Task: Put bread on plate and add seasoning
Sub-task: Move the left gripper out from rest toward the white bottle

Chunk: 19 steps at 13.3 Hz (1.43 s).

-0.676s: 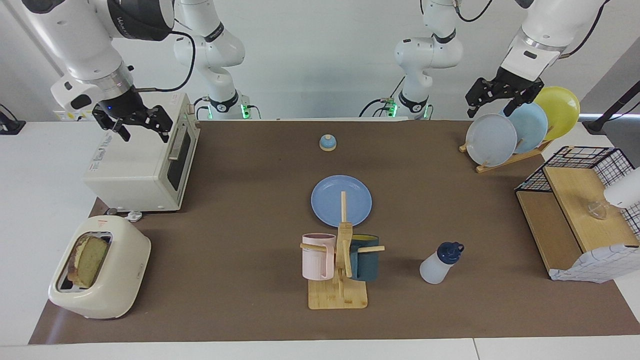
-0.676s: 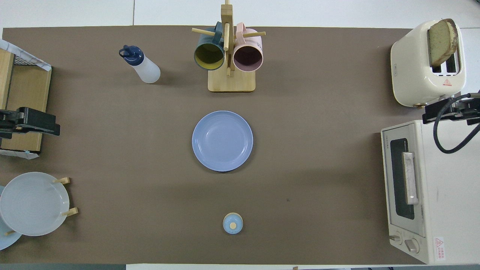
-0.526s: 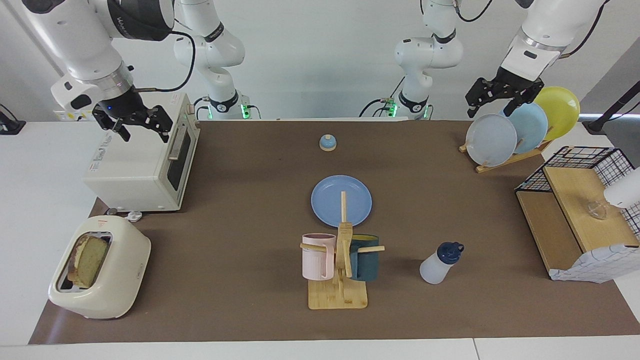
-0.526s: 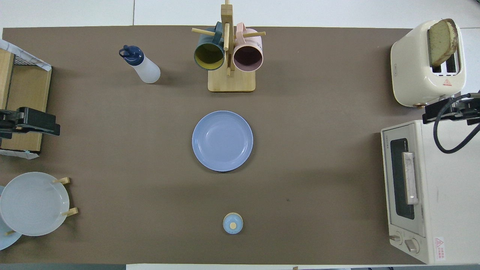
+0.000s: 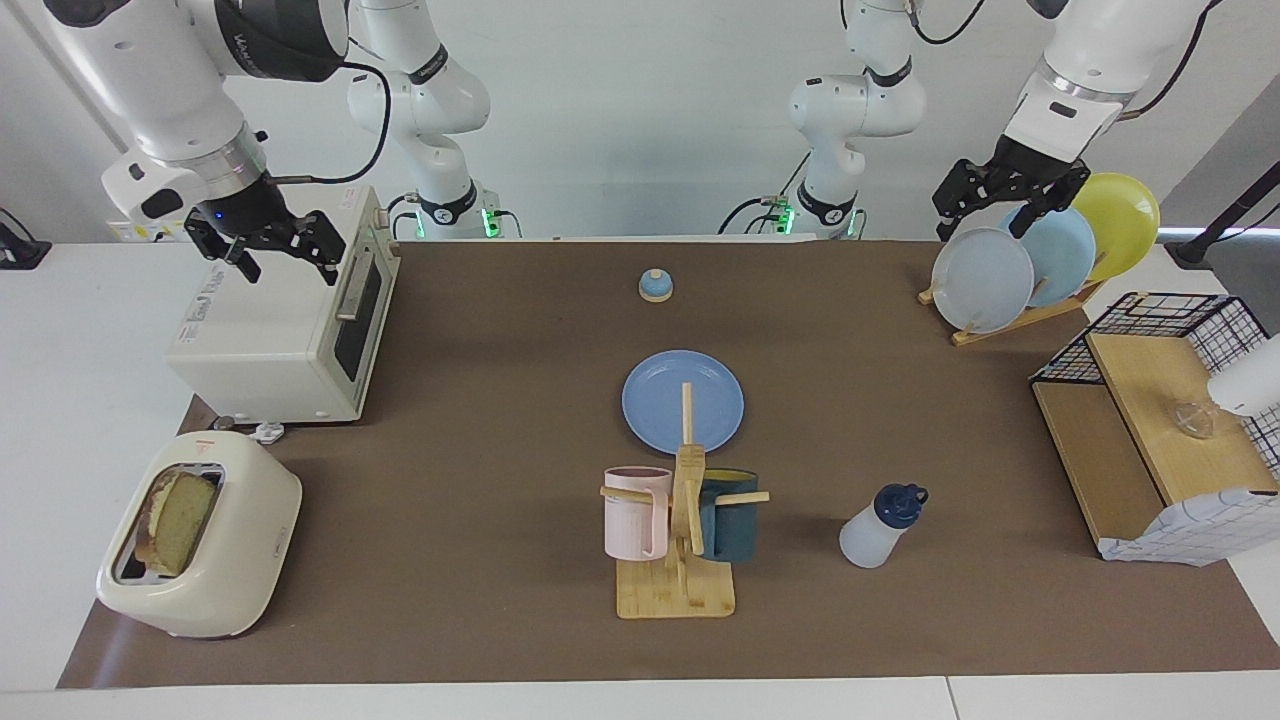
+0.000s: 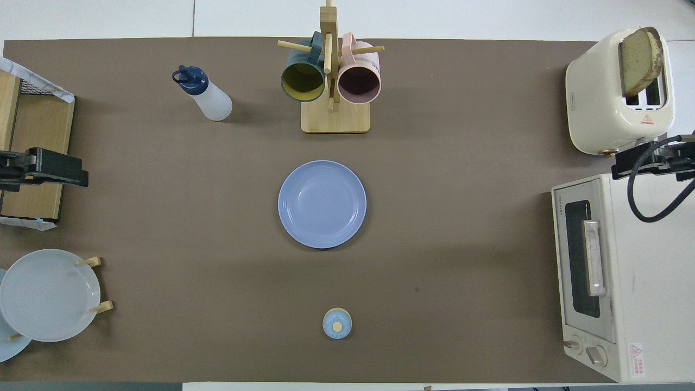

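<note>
The bread [image 5: 178, 522] [image 6: 639, 60] stands upright in a slot of the cream toaster [image 5: 240, 560] [image 6: 597, 98], at the right arm's end of the table. The blue plate [image 5: 683, 400] [image 6: 322, 203] lies bare at the middle of the brown mat. The seasoning [image 5: 880, 528] [image 6: 209, 98], a white bottle with a navy cap, stands farther from the robots than the plate, beside the mug stand toward the left arm's end. My right gripper [image 5: 283, 252] [image 6: 651, 160] hangs open and empty over the toaster oven. My left gripper [image 5: 985, 212] [image 6: 49, 168] hangs open and empty by the wire-and-wood shelf.
A white toaster oven [image 5: 280, 320] sits nearer to the robots than the toaster. A wooden mug stand [image 5: 680, 540] with two mugs stands just past the plate. Also here: a small blue bell [image 5: 655, 286], a rack of upright plates [image 5: 1040, 260] and a wire-and-wood shelf [image 5: 1150, 430].
My left gripper has shifted slightly by the wire-and-wood shelf. The right arm and the table's objects have not moved.
</note>
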Each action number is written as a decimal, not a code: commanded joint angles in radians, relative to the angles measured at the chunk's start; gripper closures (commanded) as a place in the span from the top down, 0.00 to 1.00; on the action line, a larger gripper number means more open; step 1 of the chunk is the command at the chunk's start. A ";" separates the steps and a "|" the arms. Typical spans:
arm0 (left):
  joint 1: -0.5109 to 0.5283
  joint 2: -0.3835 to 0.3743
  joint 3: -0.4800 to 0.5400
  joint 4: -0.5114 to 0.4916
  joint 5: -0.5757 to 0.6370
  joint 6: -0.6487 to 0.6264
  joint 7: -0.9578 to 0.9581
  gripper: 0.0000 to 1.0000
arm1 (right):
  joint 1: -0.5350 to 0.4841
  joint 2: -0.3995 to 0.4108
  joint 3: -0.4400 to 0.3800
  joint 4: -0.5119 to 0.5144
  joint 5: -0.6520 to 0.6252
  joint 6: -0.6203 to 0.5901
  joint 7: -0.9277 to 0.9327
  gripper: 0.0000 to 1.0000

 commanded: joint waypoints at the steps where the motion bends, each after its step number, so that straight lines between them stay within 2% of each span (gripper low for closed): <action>1: -0.002 -0.080 0.001 -0.139 0.012 0.108 -0.010 1.00 | -0.008 -0.017 0.001 -0.016 0.024 0.002 -0.027 1.00; 4: -0.011 -0.108 -0.002 -0.190 0.012 0.124 -0.091 1.00 | -0.010 -0.017 0.001 -0.016 0.024 0.002 -0.027 1.00; 5: -0.013 -0.134 -0.005 -0.254 0.012 0.179 -0.099 1.00 | -0.008 -0.017 0.001 -0.016 0.024 0.002 -0.027 1.00; 7: -0.046 -0.212 -0.014 -0.439 0.012 0.428 -0.111 1.00 | -0.008 -0.017 0.001 -0.016 0.024 0.002 -0.027 1.00; 8: -0.051 -0.249 -0.016 -0.514 0.013 0.504 -0.110 1.00 | -0.010 -0.017 0.001 -0.016 0.024 0.002 -0.027 1.00; 9: -0.051 -0.261 -0.017 -0.549 0.013 0.530 -0.108 1.00 | -0.008 -0.017 0.001 -0.016 0.024 0.002 -0.027 1.00; 11: -0.056 -0.261 -0.023 -0.575 0.015 0.565 -0.110 1.00 | -0.010 -0.017 0.001 -0.016 0.024 0.002 -0.027 1.00; 13: -0.056 -0.264 -0.048 -0.638 0.015 0.653 -0.111 1.00 | -0.016 -0.017 0.001 -0.016 0.024 0.002 -0.027 1.00; 17: -0.056 -0.284 -0.104 -0.840 0.015 0.942 -0.113 1.00 | 0.001 -0.017 0.015 -0.016 0.024 0.002 -0.028 1.00; 19: -0.054 -0.275 -0.123 -0.909 0.015 1.055 -0.113 1.00 | 0.018 -0.017 0.017 -0.025 0.024 0.048 -0.037 1.00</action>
